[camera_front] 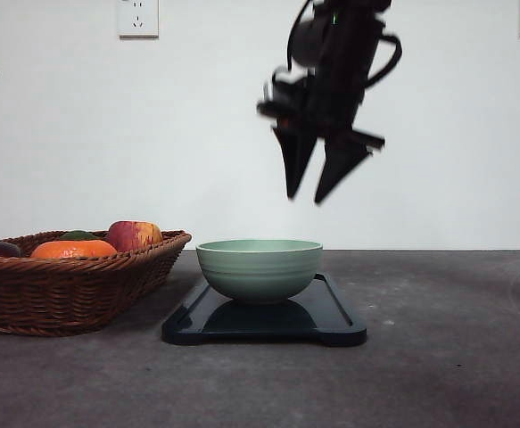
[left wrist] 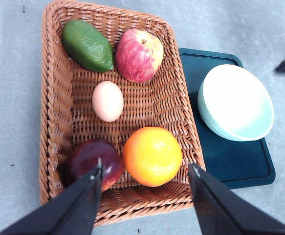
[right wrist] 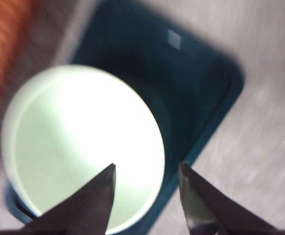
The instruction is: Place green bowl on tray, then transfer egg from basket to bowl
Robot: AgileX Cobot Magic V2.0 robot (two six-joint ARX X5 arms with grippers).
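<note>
Green bowl [camera_front: 259, 267] sits upright on the black tray [camera_front: 335, 321], toward its far end, and the basket [camera_front: 63, 290] stands just beside the tray on the grey table [camera_front: 438, 357]. Right gripper [camera_front: 316, 183] hangs in the air well above the bowl, fingers spread, holding nothing. Left gripper [left wrist: 144, 178] hovers over the basket, also spread and empty; the egg [left wrist: 107, 101] lies mid-basket among an avocado [left wrist: 87, 45], apple [left wrist: 139, 55], orange [left wrist: 152, 156] and a dark red fruit [left wrist: 94, 161].
</note>
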